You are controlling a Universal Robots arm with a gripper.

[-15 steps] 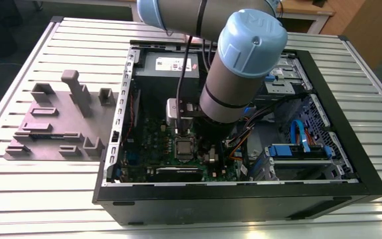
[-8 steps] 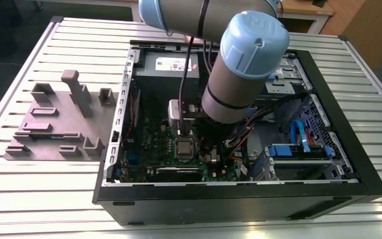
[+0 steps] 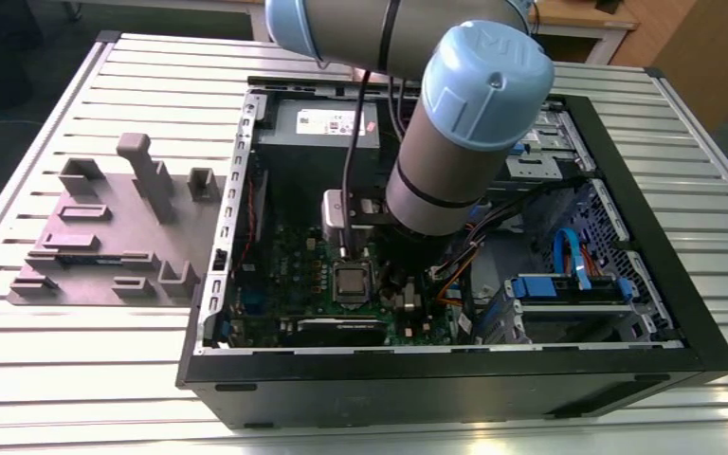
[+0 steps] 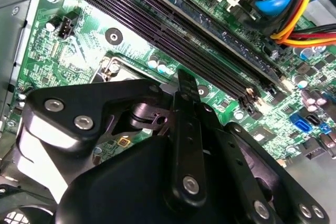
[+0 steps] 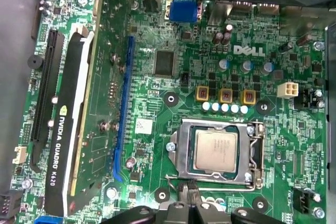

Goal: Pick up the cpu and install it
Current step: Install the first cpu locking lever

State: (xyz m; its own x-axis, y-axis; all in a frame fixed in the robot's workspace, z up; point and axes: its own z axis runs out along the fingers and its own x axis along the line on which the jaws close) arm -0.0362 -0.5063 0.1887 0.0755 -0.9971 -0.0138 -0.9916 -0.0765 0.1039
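Silvery-grey, the cpu [image 5: 215, 149] lies flat inside the socket [image 5: 181, 157] on the green motherboard [image 5: 152, 95], so I judge it already seated, while the jaws hang just beside it, pressed narrow together and holding nothing, which suits a chip set down.

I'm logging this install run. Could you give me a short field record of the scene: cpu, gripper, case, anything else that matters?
cpu: lies flat on the motherboard, metal frame around it
gripper: shut, empty, beside the frame, not touching the cpu
case: open, lying on the slatted table
arm: reaches down into the case
graphics card: slotted in, apart from the cpu
grey fixture: on the table, at the exterior view's left of the case
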